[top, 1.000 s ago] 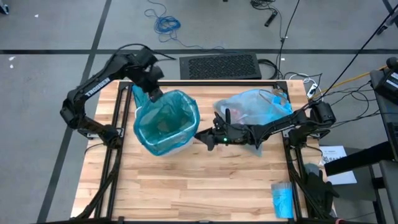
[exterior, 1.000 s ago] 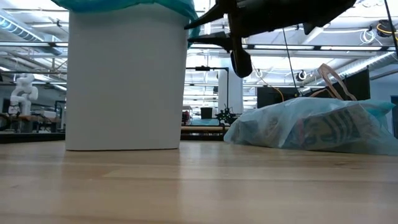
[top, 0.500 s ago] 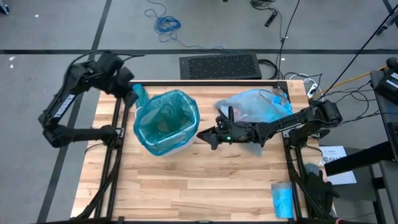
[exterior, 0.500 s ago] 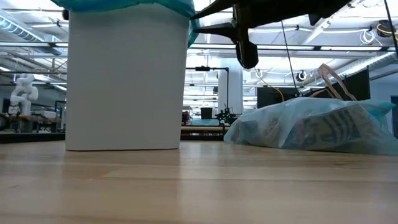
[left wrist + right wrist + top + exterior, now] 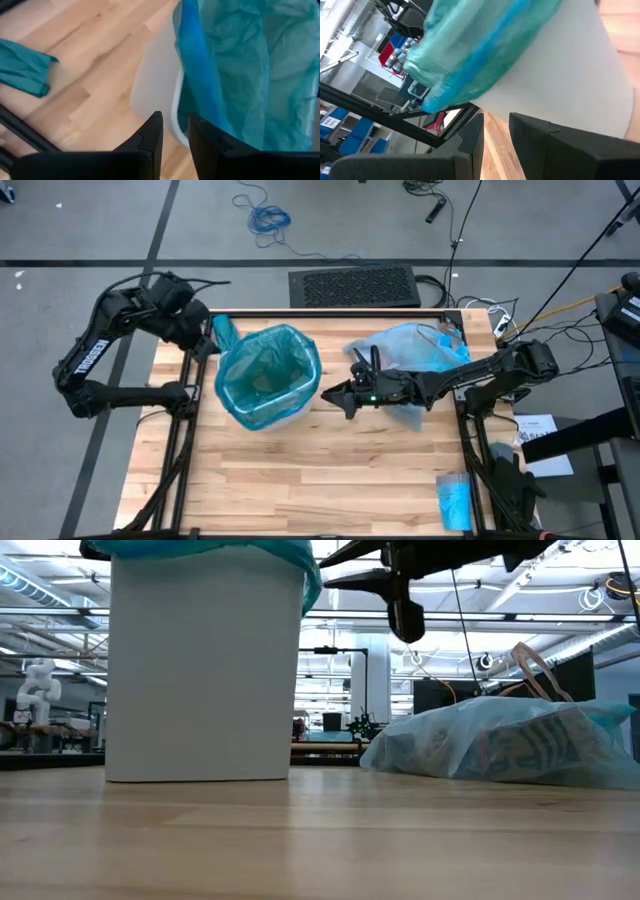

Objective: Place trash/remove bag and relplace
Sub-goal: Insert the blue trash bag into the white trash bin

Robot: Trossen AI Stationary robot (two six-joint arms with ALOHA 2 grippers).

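A white bin (image 5: 290, 412) stands left of the table's middle, lined with a darker teal-green bag (image 5: 268, 370) folded over its rim. The full pale sky-blue bag (image 5: 415, 350) lies on its side on the table's right half; dim shapes of trash show through it (image 5: 500, 750). My left gripper (image 5: 203, 338) hovers off the bin's far-left side, narrowly open, beside a separate folded teal bag lying on the table. My right gripper (image 5: 330, 393) hangs level at rim height just right of the bin, narrowly open, pointing at its wall (image 5: 560, 75).
A small folded blue packet (image 5: 453, 500) lies at the table's near-right corner. A black mat (image 5: 355, 285) and cables sit beyond the far edge. Bare wood (image 5: 320, 480) spans the near half of the table.
My left gripper has drawn back from the separate folded teal bag off the bin's far-left side toward the table's far-left corner; that bag stays lying on the table there. My right gripper has shifted a little toward the table's right, away from the bin. The bin and the sky-blue bag have not moved.
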